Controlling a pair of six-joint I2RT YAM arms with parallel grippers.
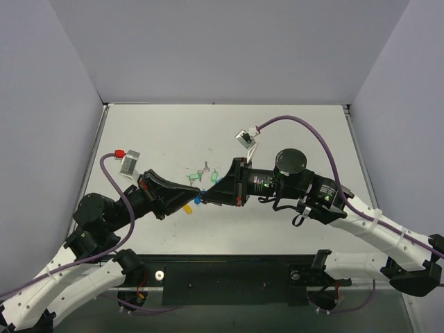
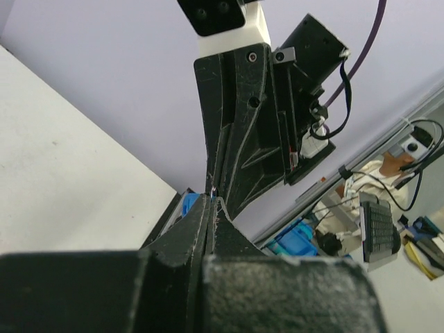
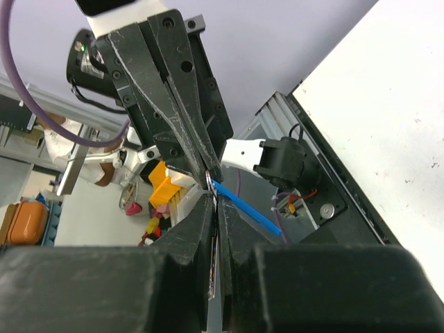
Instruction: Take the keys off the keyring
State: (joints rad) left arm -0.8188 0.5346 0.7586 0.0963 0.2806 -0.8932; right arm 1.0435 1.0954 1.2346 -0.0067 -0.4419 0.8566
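Note:
Both grippers meet tip to tip above the table in the top view. My right gripper (image 1: 209, 194) (image 3: 216, 208) is shut on the silver-grey key (image 3: 216, 267), which shows edge-on as a thin metal strip between its fingers. My left gripper (image 1: 200, 189) (image 2: 210, 199) is shut at the keyring's tiny metal ring (image 3: 209, 180). The ring's light-blue tag (image 3: 248, 209) sticks out edge-on to the side. The tag also shows in the left wrist view (image 2: 188, 205) and in the top view (image 1: 199, 200). How the ring sits in the left jaws is hidden.
A yellow tag (image 1: 187, 207) lies on the table just below the left gripper. Green tags (image 1: 195, 177) and a loose grey key (image 1: 206, 166) lie just behind the grippers. A black rail (image 1: 229, 274) runs along the near table edge.

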